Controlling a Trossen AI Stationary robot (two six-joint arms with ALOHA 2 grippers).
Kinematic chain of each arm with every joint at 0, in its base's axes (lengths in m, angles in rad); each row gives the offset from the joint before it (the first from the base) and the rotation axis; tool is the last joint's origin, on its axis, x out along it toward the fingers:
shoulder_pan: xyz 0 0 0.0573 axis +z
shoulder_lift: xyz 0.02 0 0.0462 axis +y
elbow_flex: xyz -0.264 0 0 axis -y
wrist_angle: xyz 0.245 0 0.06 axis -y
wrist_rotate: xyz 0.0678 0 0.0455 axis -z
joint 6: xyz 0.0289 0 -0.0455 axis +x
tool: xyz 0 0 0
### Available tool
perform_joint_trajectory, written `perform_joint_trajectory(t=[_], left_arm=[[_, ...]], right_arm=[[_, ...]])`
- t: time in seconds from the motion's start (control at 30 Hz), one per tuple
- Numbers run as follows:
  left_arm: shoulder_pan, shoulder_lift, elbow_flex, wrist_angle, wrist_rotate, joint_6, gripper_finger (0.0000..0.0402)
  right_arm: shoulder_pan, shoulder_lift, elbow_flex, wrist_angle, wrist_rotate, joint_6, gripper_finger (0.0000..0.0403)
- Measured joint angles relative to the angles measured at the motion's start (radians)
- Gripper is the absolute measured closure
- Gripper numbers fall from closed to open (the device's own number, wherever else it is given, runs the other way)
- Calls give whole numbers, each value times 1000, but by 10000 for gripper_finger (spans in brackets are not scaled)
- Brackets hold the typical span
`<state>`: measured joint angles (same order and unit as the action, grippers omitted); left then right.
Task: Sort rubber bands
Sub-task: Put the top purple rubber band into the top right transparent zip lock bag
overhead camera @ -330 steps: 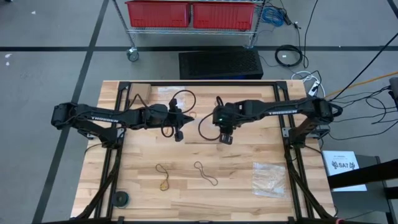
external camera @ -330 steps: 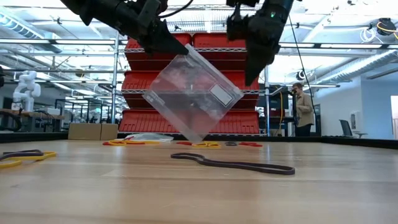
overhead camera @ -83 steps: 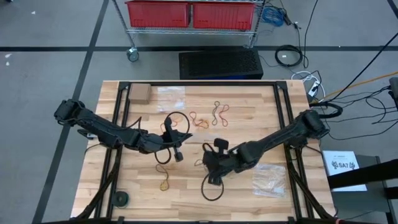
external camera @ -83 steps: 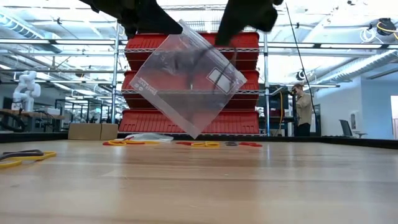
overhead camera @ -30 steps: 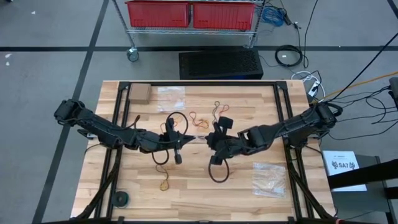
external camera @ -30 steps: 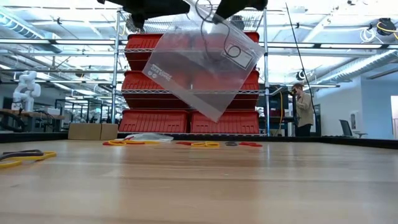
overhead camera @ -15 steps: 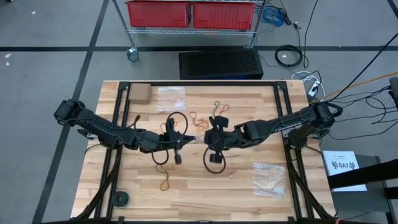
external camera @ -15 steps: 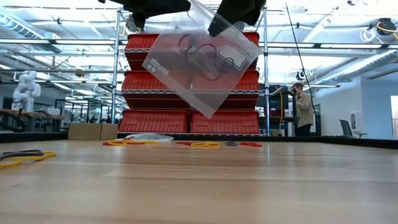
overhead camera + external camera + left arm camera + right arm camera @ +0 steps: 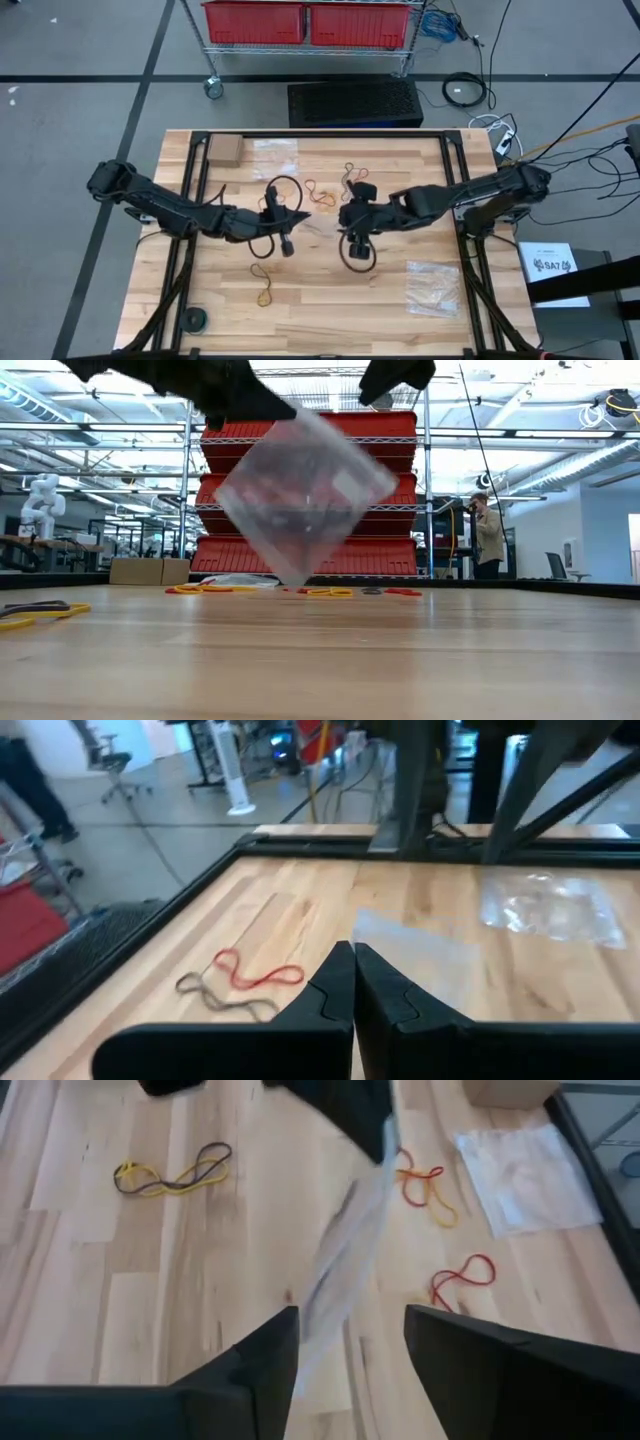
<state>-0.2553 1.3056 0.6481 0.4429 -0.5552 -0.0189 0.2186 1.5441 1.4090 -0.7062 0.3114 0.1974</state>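
While the left end effector (image 9: 262, 404) pinches shut on the clear plastic bag (image 9: 300, 500), the right end effector (image 9: 350, 1345) gapes empty; its wrist view shows yellow-and-brown rubber bands (image 9: 173, 1170).

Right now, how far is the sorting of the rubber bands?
Done: nothing I can confirm; the clear bag is too blurred to show its contents. In hand: the left tool is shut on the bag, held above the table; the right tool is open beside it. Left: yellow and dark bands and a red band lie loose.
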Motion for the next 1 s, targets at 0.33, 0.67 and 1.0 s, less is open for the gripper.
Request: perform_joint_trajectory(t=[0.33, 0.67, 1.0], left_arm=[[40, -36, -69, 3, -5, -28, 402], [39, -270, -162, -42, -86, -21, 402], [40, -376, -232, -39, -113, -29, 402]], right_arm=[[-163, -66, -138, -33, 44, 30, 229], [-484, -53, -495, 417, -85, 189, 217], [-536, 112, -492, 568, -116, 187, 231]])
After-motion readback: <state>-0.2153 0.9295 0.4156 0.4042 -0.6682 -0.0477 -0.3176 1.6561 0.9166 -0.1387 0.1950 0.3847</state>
